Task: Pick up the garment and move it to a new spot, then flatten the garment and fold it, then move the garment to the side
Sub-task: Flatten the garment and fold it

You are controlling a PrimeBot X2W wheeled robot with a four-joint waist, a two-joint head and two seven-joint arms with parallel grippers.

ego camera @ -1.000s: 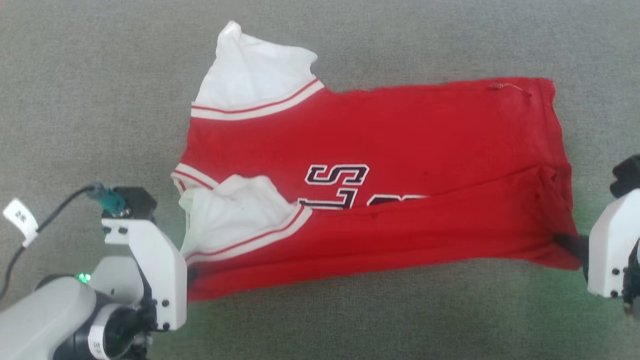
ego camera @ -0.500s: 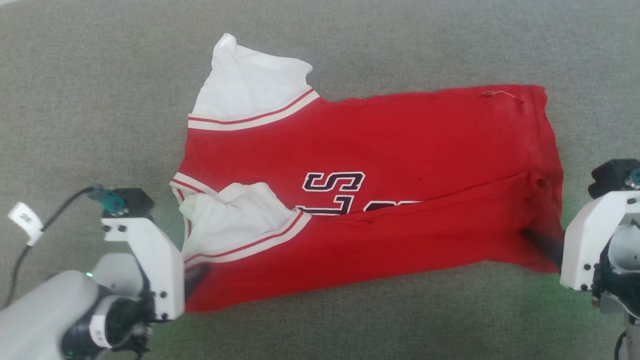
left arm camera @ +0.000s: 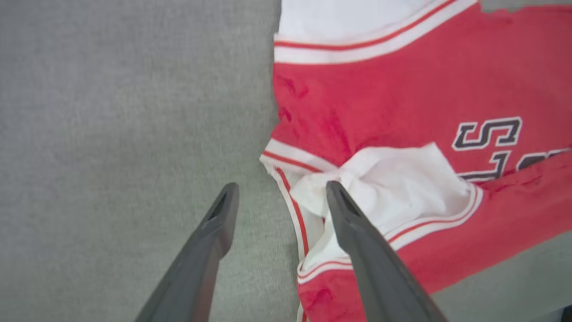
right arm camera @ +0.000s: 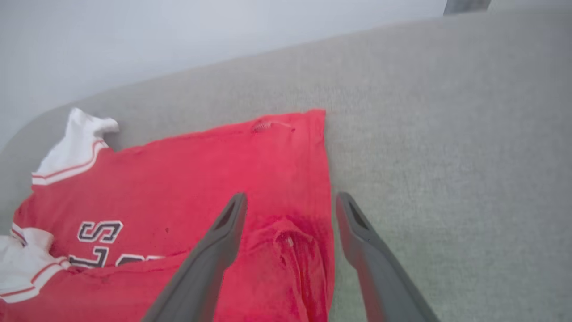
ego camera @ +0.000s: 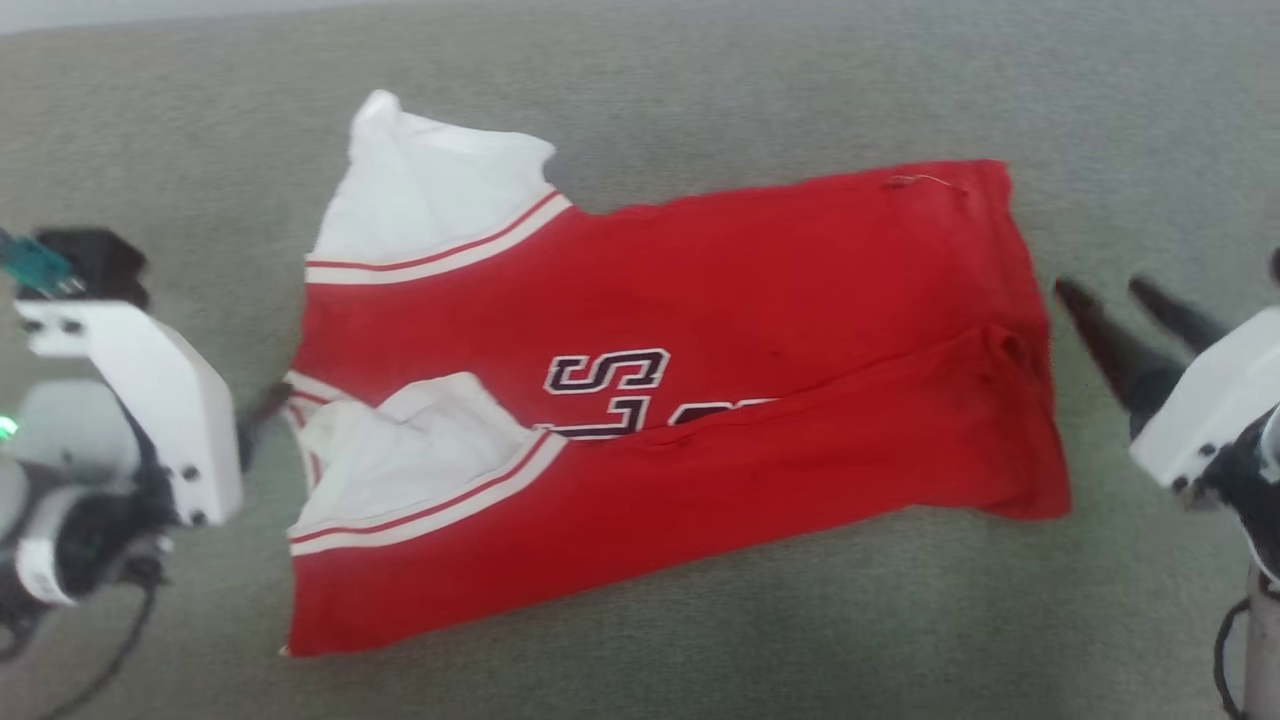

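- The garment [ego camera: 700, 330] lies flat in the middle of the grey fabric surface [ego camera: 640, 80], with its near long side folded over the lettering.
- Left gripper [left arm camera: 281, 188]: fingers spread, empty, at the sleeve end.
- Right gripper [ego camera: 1100, 287]: fingers spread, empty, just beside the hem end.

garment [ego camera: 760, 300] | red jersey, white sleeves | near edge folded over lettering ("S" showing) | flat on grey surface
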